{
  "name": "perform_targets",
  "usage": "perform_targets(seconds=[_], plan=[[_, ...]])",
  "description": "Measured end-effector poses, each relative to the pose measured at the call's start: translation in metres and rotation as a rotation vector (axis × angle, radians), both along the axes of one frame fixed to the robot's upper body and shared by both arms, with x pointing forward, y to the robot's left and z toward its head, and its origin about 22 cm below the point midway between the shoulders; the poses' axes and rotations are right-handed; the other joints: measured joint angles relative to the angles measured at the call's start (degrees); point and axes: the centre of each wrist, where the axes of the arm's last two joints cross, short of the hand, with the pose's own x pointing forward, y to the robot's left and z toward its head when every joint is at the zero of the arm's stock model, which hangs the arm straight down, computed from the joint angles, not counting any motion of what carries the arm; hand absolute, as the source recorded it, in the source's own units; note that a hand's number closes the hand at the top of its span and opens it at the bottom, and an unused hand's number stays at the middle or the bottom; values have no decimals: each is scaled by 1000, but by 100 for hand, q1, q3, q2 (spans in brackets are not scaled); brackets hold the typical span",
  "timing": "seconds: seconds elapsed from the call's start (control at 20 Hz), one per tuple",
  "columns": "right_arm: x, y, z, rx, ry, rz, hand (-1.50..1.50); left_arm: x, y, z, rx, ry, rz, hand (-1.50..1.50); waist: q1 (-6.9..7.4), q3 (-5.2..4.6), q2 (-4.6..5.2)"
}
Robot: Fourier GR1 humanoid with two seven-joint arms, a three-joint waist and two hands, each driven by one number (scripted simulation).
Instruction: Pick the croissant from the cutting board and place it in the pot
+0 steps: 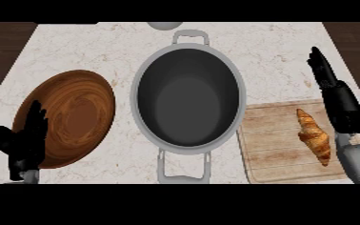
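Observation:
A golden croissant point(314, 137) lies on the light wooden cutting board point(274, 143) at the lower right of the counter. The grey pot point(187, 97) stands in the middle, dark inside and with nothing in it, one handle at its far side and one at its near side. My right hand point(333, 91) is at the right edge, fingers straight and pointing away, just right of and beyond the croissant and not touching it. My left hand point(26, 136) rests open at the lower left, over the near edge of a wooden bowl.
A round brown wooden bowl point(74, 112) sits left of the pot. A small grey object point(164, 25) shows at the counter's far edge. The marble counter ends in dark floor at the upper left and upper right corners.

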Motion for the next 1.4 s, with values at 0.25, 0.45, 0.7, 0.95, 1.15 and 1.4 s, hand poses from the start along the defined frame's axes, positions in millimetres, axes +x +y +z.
perform_targets(seconds=[0.25, 0.45, 0.7, 0.95, 1.15, 1.4], plan=[[-29, -53, -23, 102, 203, -181, 150, 8, 8, 18, 110, -20, -70, 0, -168, 11, -16], [-59, -115, -20, -161, 222, -410, -150, 9, 11, 29, 182, -21, -153, 0, -310, 7, -16], [-114, -132, -43, -282, 66, -526, -150, 4, 5, 35, 211, 2, -235, 0, -261, 12, -45], [-151, -136, -34, -296, 69, -512, -150, 2, -6, 44, 225, 4, -276, 0, -132, 6, -33], [-147, -139, -5, -352, 178, -453, -150, 4, -11, 50, 232, 4, -293, 0, -74, 3, -22], [-119, -124, 31, -422, 320, -367, -150, 10, -14, 51, 233, -2, -308, 0, -2, -3, -7]])
